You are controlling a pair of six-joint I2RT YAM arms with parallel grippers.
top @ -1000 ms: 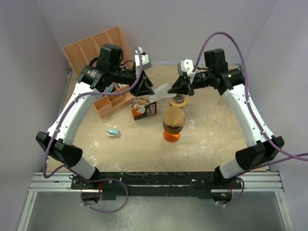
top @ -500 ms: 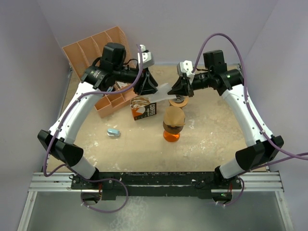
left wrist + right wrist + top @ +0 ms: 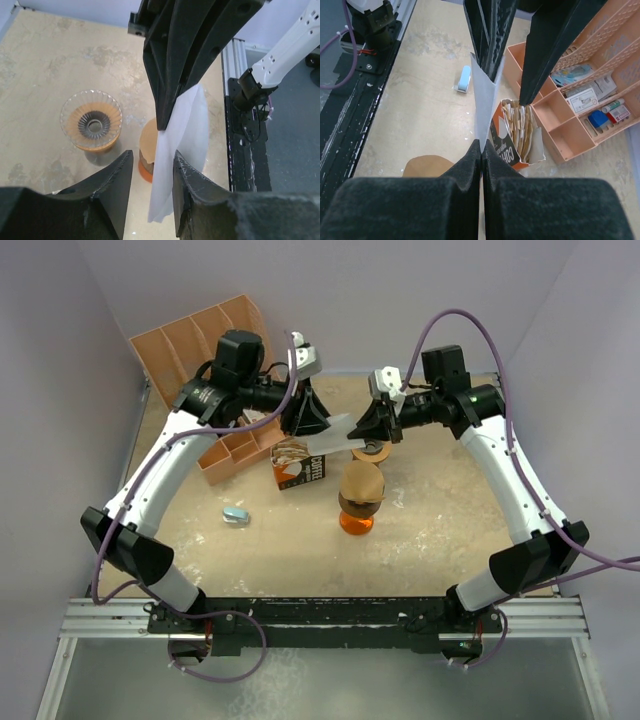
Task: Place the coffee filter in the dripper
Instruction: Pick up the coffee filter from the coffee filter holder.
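Over the far worktop (image 3: 450,530), top view: white coffee filter (image 3: 338,430) hangs in the air between left fingers (image 3: 312,422) and right fingers (image 3: 372,425), with the glass dripper (image 3: 377,452) just beneath the right fingers. Left wrist: left fingers part-open, straddling the coffee filter's free edge; contact unclear. Right wrist: right fingers pinched tight on the coffee filter.

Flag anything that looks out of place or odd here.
The filter box stands open with a torn-looking flap, brown filters fanning out. A small blue item lies loose on the table, away from the organizer. The white filter hangs midair, pinched by the right gripper, not yet in the dripper.
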